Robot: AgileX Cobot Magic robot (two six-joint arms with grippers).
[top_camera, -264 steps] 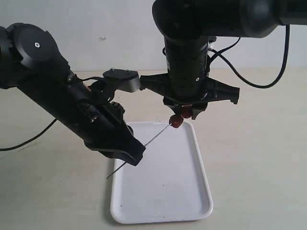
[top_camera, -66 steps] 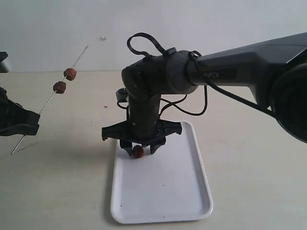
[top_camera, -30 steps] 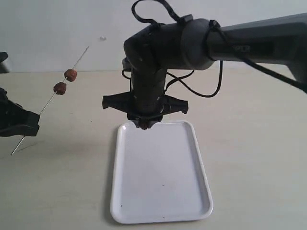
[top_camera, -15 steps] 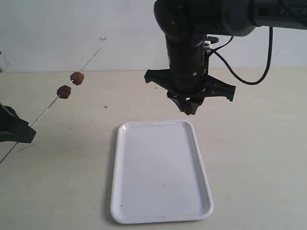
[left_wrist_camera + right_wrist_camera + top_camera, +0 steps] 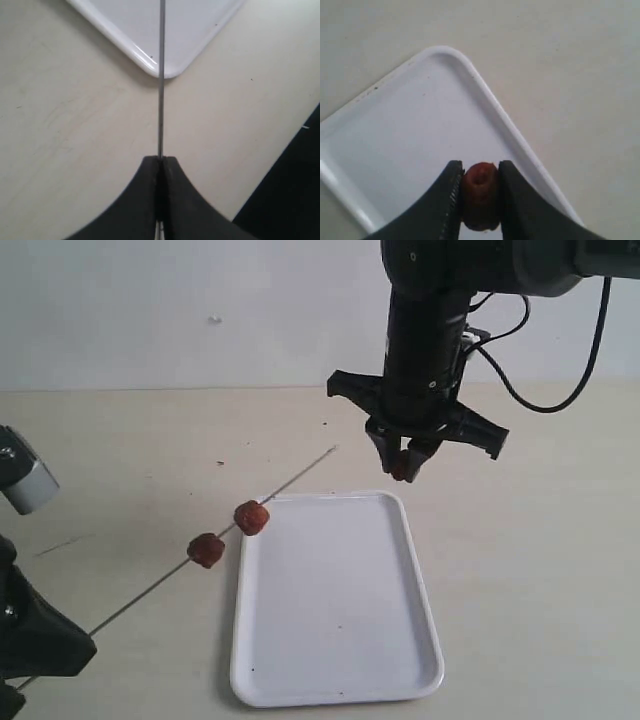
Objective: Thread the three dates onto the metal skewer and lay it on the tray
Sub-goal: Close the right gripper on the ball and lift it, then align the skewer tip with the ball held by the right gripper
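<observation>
Clamped the metal skewer (image 5: 150, 591) tight in the left jaws, shut flat on its back end, down past the near left corner of the tray (image 5: 340, 640). Carried two dates on the rod already, the first date (image 5: 207, 550) just outside the left rim of the tray and the second date (image 5: 251, 518) right at that rim, with a small gap between them. Pinched the third date (image 5: 402, 468) by its two sides in the right jaws, up in the air over the far right corner of the tray. Ran the rod on a slant from the near left of the tray up toward its far edge, bare tip ending just past that edge over the tabletop (image 5: 520, 590), left of the third date and apart from it. Seemed to turn on this one thing: bare tip aimed across toward the third date, so probably a matter of bringing the date onto the line of the rod and pushing along it. Sat far nearer the tip with the right jaws than with the left. Could not tell how high the tip was next to the date. Could not see most of the left jaws from outside, cut off at the picture corner. Saw no dates and no tip from the left wrist, only plain rod crossing a tray corner. Made out a small dent in the end of the third date from the right wrist, but no sure hole.
</observation>
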